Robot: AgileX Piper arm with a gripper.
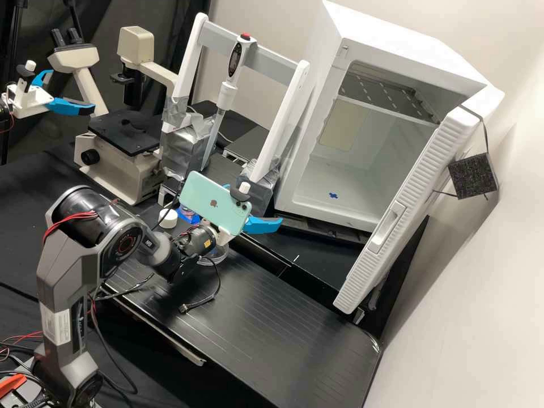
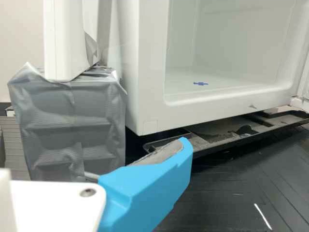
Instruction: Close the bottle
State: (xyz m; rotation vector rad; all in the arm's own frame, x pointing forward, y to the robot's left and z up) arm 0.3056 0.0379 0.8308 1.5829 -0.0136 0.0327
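- Gripper (image 1: 255,204) hangs in front of the open white fridge (image 1: 317,201) and a taped block (image 1: 260,190) in the high view, its two blue fingers spread well apart; nothing can be seen held between them, though the pale green phone (image 1: 214,205) covers part of the gap and most of one finger
- Clear vessel (image 1: 214,259), perhaps the bottle, stands on the black ridged board (image 1: 266,317) beneath the arm's wrist; the arm hides its upper part, so whether it is closed cannot be told
- White cap (image 1: 168,215) sits near the wrist, with a blue ring (image 1: 188,215) just beside it; the arm and cables partly cover what lies under them, and it cannot be told what the cap belongs to
- One finger (image 2: 149,191) appears in the wrist view, cut off at its base, its grey pad touching nothing that can be made out; part of a white bracket (image 2: 53,205) is cut off too
- Small blue mark (image 1: 333,195) lies on the fridge floor, too small to tell what it is
- Pipette (image 1: 225,96) with a red button leans at the white stand (image 1: 283,113), its lower end hard to follow near the silver tape
- Microscope (image 1: 124,164) stands behind the arm, and the second arm (image 1: 28,102) is cut off by the high view's edge
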